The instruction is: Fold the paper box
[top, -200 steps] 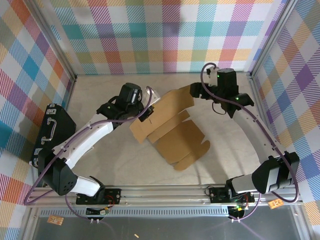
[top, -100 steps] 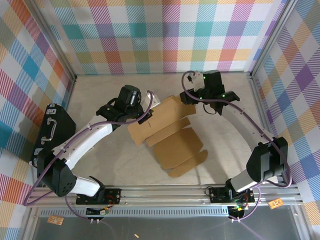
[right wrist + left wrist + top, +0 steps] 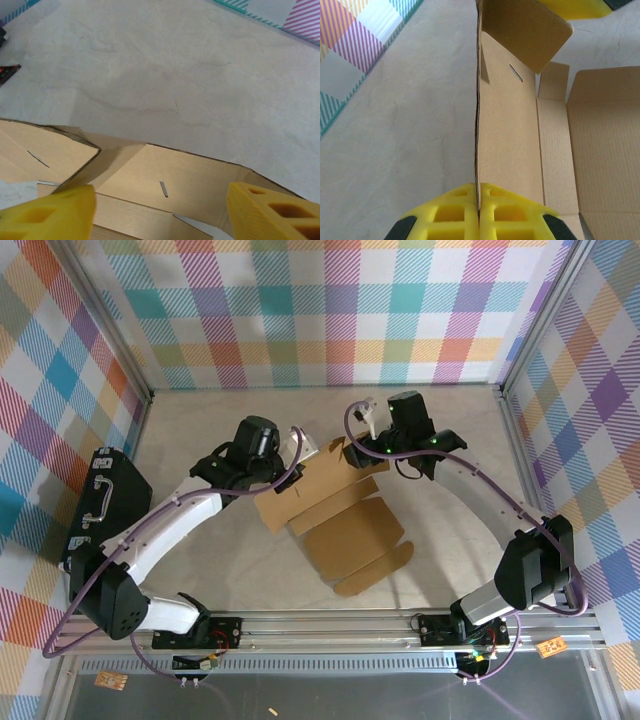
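- The paper box [image 3: 340,525] is found on the table [image 3: 200,430] between the two arms, its near part lying flat and its far-left panel raised on edge.
- That raised panel is pinched between the clenched pads of the left gripper [image 3: 479,196]. This is judged to keep the wall upright while the flaps are turned.
- The right gripper [image 3: 160,195] is held spread over the far flap with nothing grasped, apparently placed to push it inward.
- Against the frame one second earlier, the right gripper is seen brought leftward onto the box, and the far panel is folded up more steeply.
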